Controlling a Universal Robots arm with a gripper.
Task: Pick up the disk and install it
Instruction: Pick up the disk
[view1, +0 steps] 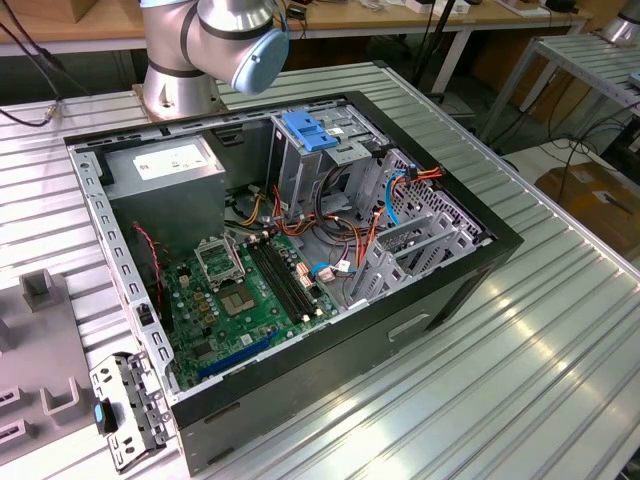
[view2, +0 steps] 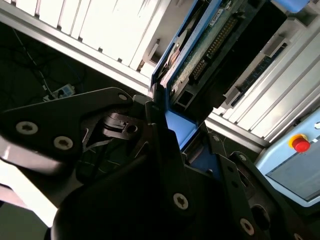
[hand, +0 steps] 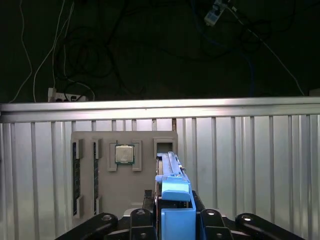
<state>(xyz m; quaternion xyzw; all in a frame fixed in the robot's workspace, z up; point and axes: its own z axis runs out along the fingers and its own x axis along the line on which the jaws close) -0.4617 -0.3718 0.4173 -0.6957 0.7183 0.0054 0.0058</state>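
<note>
We find the gripper (hand: 175, 222) clamped on the disk (hand: 170, 175). In the first wrist view its jaws bear on both sides of the blue rail (hand: 176, 192) at the near end of the drive. The disk stands on edge and runs away from the gripper toward a grey tray (hand: 90, 140). We cannot tell whether its far end touches the tray or hangs clear of it. The tray lies on the slatted metal bench (hand: 250, 175) close to one long edge, beyond which we see dark floor with cables (hand: 90, 60). In the tray we note a processor chip (hand: 124, 154) seated in a square pocket and memory sticks (hand: 76, 170) lying in narrow slots beside it. In the second wrist view the disk (view2: 215, 45) shows its green circuit board and a blue rail along one side, with a black finger (view2: 162, 135) laid against that rail. A red button (view2: 300, 144) sits on a pale blue housing beyond the bench edge. In the exterior view the open computer case (view1: 430, 300) occupies the middle of the bench (view1: 520, 380), and the arm's base (view1: 180, 85) stands near the bench edge behind it. Inside the case we record a green motherboard (view1: 240, 300), a grey metal box with a white sticker (view1: 165, 165) in one corner, and a drive cage (view1: 300, 175) topped by a blue tab (view1: 310, 130). A loose metal bracket (view1: 125, 410) lies just beside a corner of the case.
</note>
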